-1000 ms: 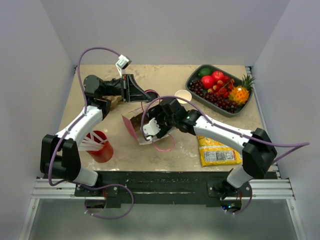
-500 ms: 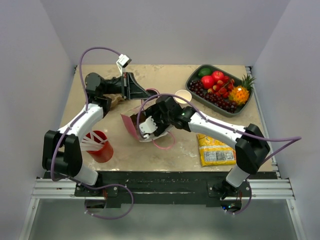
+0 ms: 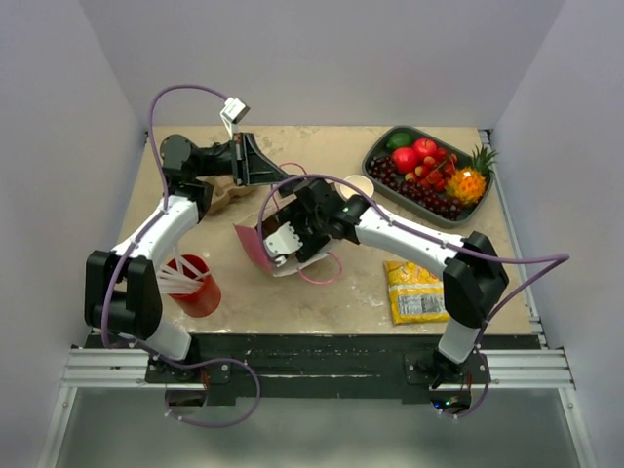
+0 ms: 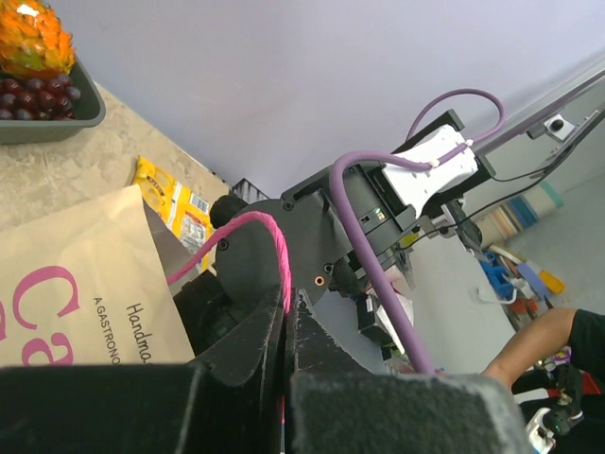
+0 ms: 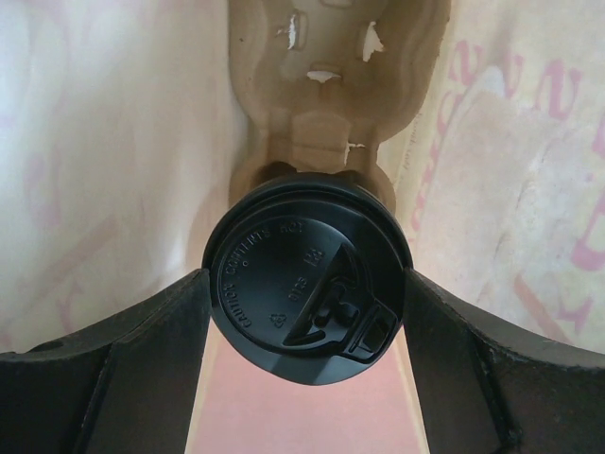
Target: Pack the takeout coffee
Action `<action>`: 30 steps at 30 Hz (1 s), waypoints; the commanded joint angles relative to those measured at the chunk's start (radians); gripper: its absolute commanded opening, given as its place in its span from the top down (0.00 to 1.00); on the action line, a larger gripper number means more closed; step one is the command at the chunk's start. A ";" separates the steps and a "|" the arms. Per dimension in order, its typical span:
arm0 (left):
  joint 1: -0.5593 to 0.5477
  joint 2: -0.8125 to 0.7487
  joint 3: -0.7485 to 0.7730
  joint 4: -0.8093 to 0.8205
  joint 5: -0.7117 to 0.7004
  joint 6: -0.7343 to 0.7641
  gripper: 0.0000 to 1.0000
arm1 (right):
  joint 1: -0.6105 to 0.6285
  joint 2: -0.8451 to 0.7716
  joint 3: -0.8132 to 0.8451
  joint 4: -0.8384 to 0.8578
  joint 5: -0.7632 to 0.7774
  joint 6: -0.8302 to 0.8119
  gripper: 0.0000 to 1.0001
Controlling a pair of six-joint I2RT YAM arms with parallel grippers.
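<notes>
Deeper into the bag (image 3: 252, 249) went the right gripper (image 3: 285, 240), jaws clasping the coffee (image 5: 304, 279) (lid up) just above the carrier (image 5: 336, 85). Beyond, the left gripper (image 4: 286, 326) pinched the handle (image 4: 253, 225). Releasing off a socket's centre could tip it and spill.

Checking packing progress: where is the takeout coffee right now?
In the right wrist view the takeout coffee is gripped by the right pincer inside the paper bag, the pulp carrier beyond it; the top view hides it within that bag at mid-table.
</notes>
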 commanded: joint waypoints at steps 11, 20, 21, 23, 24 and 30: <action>0.014 0.041 0.084 -0.050 0.036 0.042 1.00 | -0.037 0.037 0.037 0.017 -0.050 0.067 1.00; 0.014 0.086 0.110 -0.065 0.047 0.048 1.00 | -0.029 0.118 0.009 0.206 0.010 0.076 1.00; 0.014 0.093 0.112 -0.065 0.049 0.047 1.00 | -0.029 0.123 0.003 0.221 0.018 0.076 1.00; 0.016 0.100 0.120 -0.070 0.050 0.048 1.00 | -0.029 0.123 -0.008 0.273 0.009 0.082 1.00; 0.014 0.104 0.124 -0.080 0.052 0.050 1.00 | -0.029 0.118 -0.022 0.287 0.010 0.082 1.00; 0.014 0.080 0.153 -0.149 0.063 0.082 1.00 | -0.029 0.086 -0.002 0.252 0.030 0.093 1.00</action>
